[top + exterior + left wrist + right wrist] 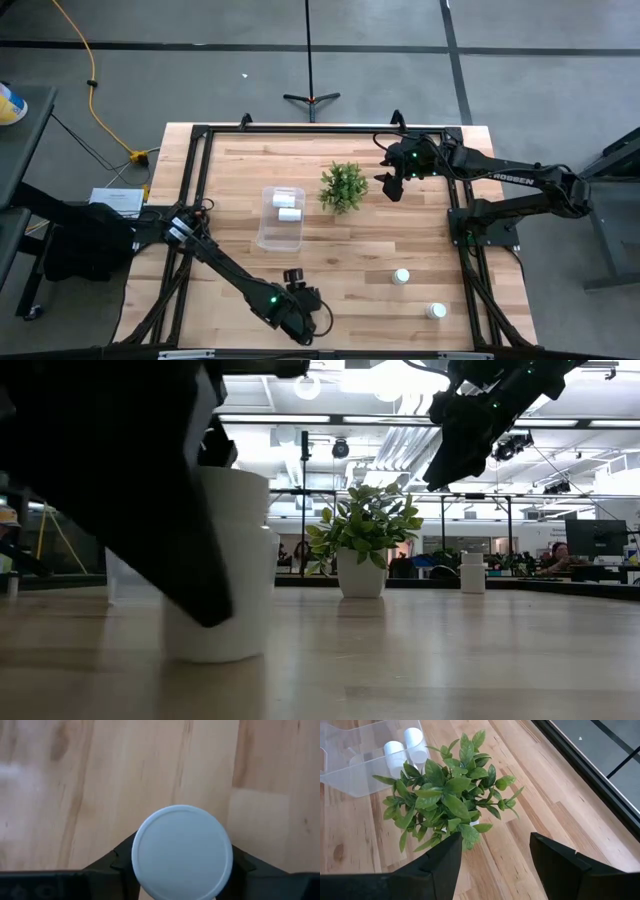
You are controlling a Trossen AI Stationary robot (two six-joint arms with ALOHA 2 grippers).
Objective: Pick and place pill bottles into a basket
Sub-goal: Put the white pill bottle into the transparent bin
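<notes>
The fingers of our left gripper (182,882) flank an upright pill bottle (182,852) at the bench's near edge, grip unclear; the basket (280,217) holds two bottles; our right gripper (495,865) hovers spread; two bottles (402,276) wait.

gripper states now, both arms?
left gripper: fingers around a standing pill bottle, grip not confirmed.
right gripper: open, empty, beside the plant.
</notes>
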